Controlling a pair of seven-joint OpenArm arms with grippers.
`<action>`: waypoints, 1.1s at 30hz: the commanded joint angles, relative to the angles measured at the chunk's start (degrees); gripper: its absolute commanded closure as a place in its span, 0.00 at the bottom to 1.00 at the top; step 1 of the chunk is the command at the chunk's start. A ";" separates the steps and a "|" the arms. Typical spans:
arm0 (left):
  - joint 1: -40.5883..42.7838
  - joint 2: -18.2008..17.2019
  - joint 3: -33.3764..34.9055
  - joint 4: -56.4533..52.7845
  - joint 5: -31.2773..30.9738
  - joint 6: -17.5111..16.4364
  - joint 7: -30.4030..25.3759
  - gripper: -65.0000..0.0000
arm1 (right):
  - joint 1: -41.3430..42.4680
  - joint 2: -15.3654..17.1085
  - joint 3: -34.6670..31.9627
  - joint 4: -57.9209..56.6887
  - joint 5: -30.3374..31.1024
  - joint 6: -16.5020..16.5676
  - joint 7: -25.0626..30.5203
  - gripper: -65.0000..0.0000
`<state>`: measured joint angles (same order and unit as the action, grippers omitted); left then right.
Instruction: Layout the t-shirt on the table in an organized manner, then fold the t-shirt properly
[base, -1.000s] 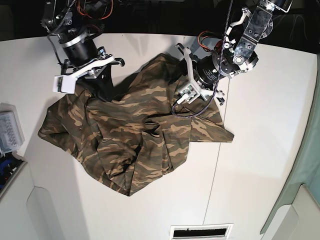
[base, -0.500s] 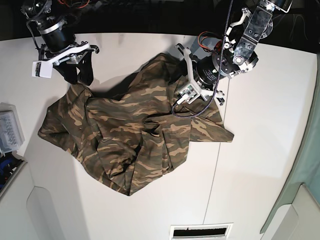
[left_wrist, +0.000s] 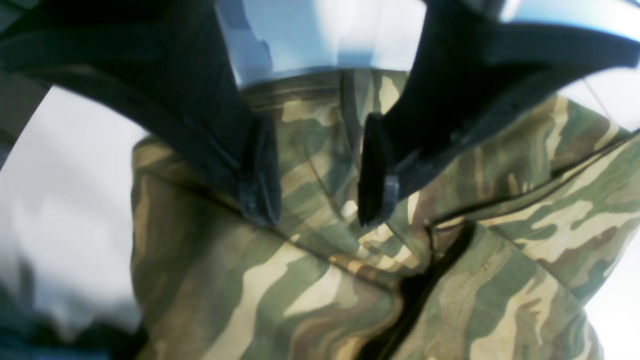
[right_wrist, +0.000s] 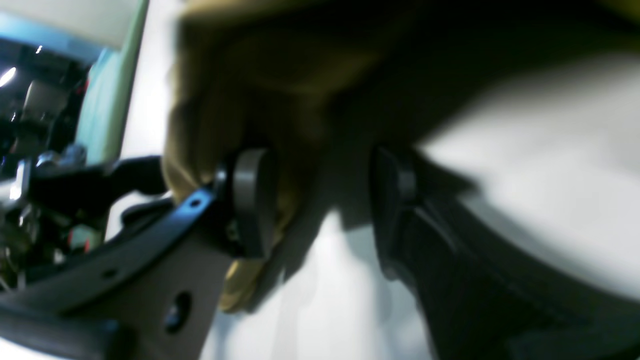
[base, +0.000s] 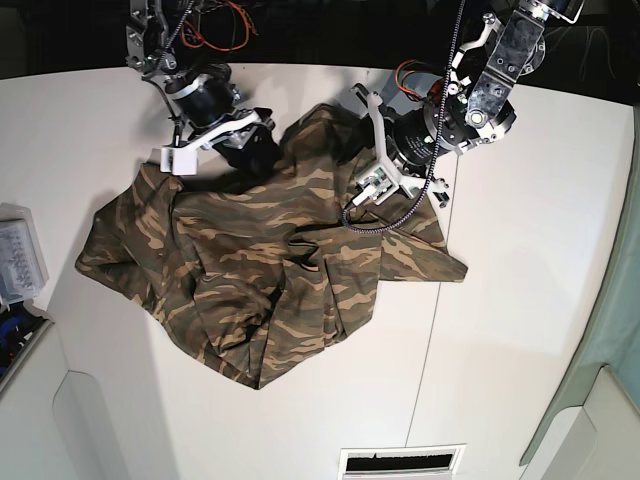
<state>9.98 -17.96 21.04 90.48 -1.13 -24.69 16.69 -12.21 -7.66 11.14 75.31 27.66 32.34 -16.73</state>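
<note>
Broadly, the white worktop (base: 520, 330) fills the base view, and the t-shirt (base: 270, 280) lies crumpled across its middle, reaching both grippers. Only that view shows the whole garment. The left gripper (base: 368, 192) sits low on the shirt's upper edge; its wrist view shows the jaws standing apart with camouflage cloth (left_wrist: 320, 280) beneath and between the pads (left_wrist: 260, 170), nothing pinched. The right gripper (base: 232, 135) hangs at the shirt's far corner. Its blurred wrist view shows spread jaws, tan cloth (right_wrist: 210, 115) against one pad (right_wrist: 250, 200), bare worktop between.
</note>
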 joint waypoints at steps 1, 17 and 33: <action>-0.46 -0.15 -0.13 0.96 -0.57 0.04 -1.01 0.55 | 0.42 -0.85 -0.94 0.63 -0.92 0.66 2.86 0.54; -0.42 -0.15 -6.10 1.62 -0.76 2.43 0.83 0.55 | -0.61 -0.92 -6.21 11.67 -9.07 0.70 4.17 1.00; -0.61 0.33 -9.01 3.76 -4.50 -1.07 -0.39 0.55 | -17.77 7.21 17.62 33.07 6.29 0.68 -5.03 0.86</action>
<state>9.96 -17.56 12.27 93.06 -4.89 -25.87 17.72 -30.04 -0.62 28.84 107.55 32.91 32.23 -22.74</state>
